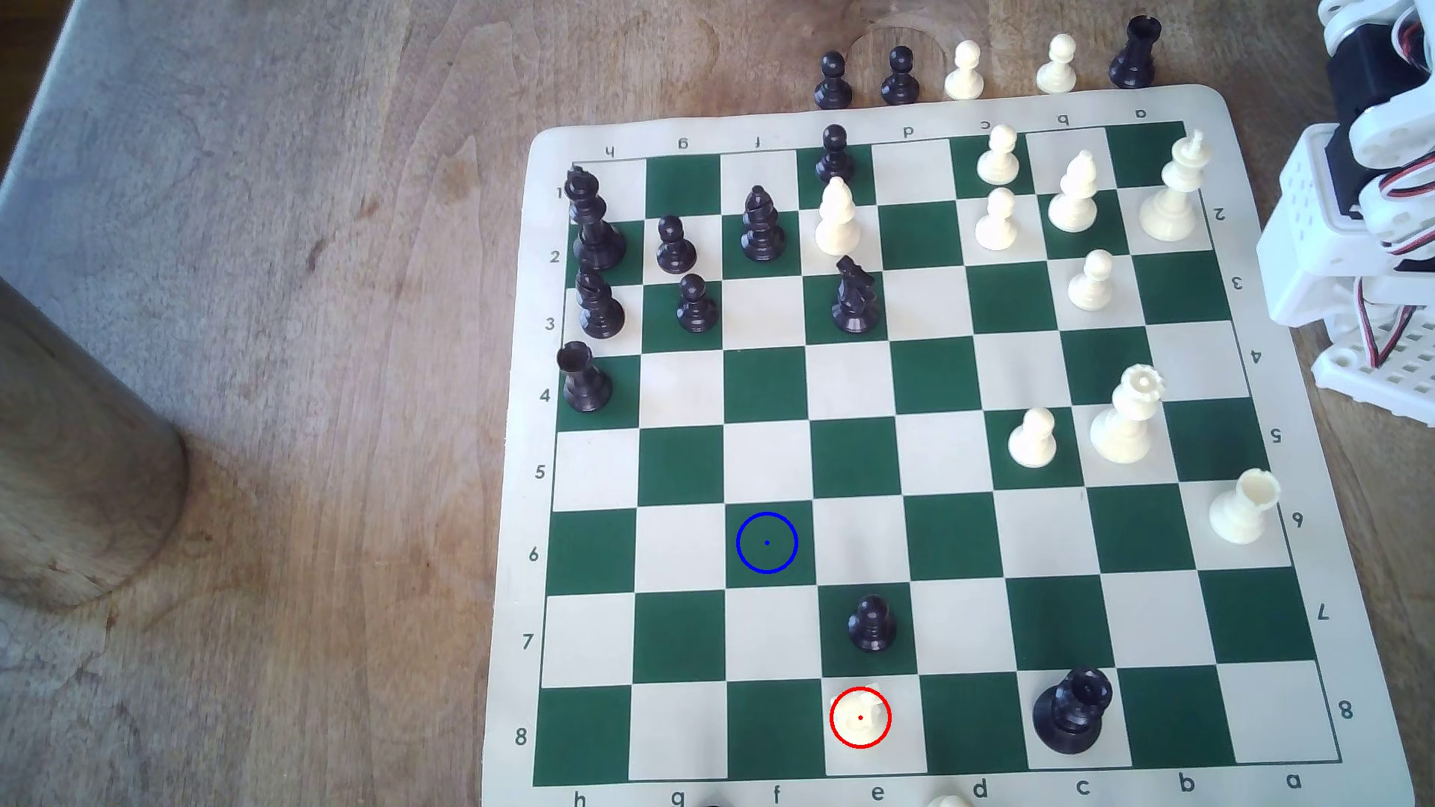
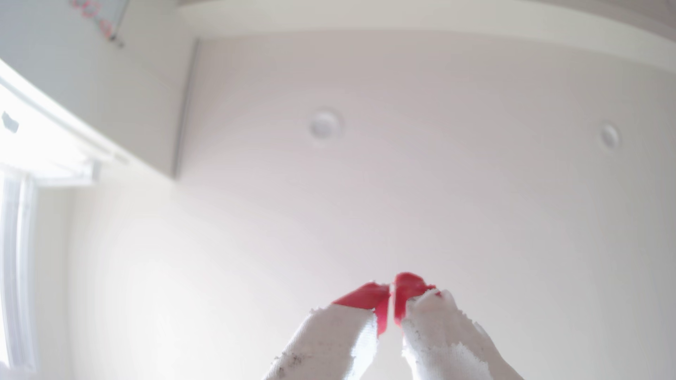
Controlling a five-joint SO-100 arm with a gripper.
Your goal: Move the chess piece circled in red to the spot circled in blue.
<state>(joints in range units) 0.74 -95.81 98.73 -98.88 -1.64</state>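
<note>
Bench: the wooden bench carries everything; a round wooden post stands at 9 o'clock in the exterior view, well apart from the play area.

Board: the green and cream chess board lies flat, with its row 8 along the 6 o'clock edge of the exterior view.

Arm: the white robot arm is folded at 3 o'clock, off the board edge and far from the piece, so I judge the reach has not begun.

End effector: in the wrist view the end effector points up at the ceiling; its red-taped fingertips are pressed together, clenched on nothing.

White piece: the white piece in the red circle stands upright on a cream square of row 8, column e, at 6 o'clock of the board.

Blue-ringed square: the blue-ringed square is dark green, row 6, column f, and bare; from the white piece it lies toward 11 o'clock.

Black pawn: a black pawn stands on the next square at 12 o'clock of the white piece, near to it.

Black queen: a black queen stands at 3 o'clock of the white piece, two columns away.

Advice: I would spread the fingertips before descent, come straight down on the head of the piece, and keep both fingertips away from the black pawn.

Risk: the piece is small with a lumpy head; a grip off centre could tip it. Lifting it well before it travels should avoid the pawn.
</note>
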